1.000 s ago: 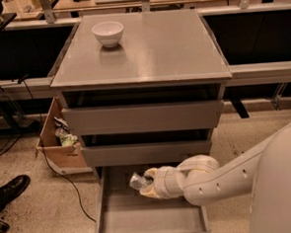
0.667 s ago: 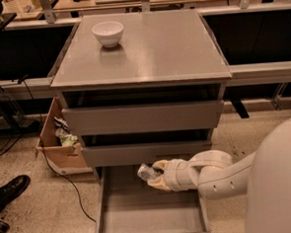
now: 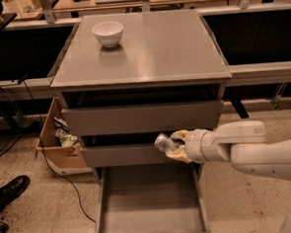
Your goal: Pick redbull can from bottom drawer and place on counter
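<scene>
Silvery redbull can point(image 3: 163, 142) is clamped in our claw point(image 3: 174, 146). It hangs in the air in front of the middle drawer front point(image 3: 123, 154), above the back of the bottom drawer point(image 3: 151, 207). The yellowish fingers point(image 3: 179, 134) grip the can's right end, one above and one below. The can sticks out to the left, tilted. The bottom drawer is pulled out towards us, its grey floor in view. Our white arm point(image 3: 241, 145) comes in from the right edge. The grey counter point(image 3: 151, 54) sits well above the can, with a white bowl point(image 3: 108, 32) on it near the back-left corner. On the floor left of the cabinet we see an open cardboard box point(image 3: 56, 148) with clutter, a dark cable point(image 3: 66, 187), and a black shoe point(image 3: 9, 191) at the left edge.
</scene>
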You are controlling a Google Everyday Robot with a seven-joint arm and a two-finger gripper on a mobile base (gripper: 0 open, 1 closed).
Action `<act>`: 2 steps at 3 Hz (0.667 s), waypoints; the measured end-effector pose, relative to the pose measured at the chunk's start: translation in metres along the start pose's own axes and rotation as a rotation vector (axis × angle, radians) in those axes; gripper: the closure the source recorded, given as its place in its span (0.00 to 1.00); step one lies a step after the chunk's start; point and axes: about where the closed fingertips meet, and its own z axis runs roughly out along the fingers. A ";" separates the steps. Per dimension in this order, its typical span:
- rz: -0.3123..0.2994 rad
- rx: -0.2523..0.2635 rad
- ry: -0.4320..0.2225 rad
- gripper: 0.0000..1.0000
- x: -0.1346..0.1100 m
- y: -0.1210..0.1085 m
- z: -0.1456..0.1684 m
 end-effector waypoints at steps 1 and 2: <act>-0.004 -0.001 -0.001 1.00 -0.001 0.000 0.000; -0.010 0.023 -0.012 1.00 -0.019 -0.017 -0.007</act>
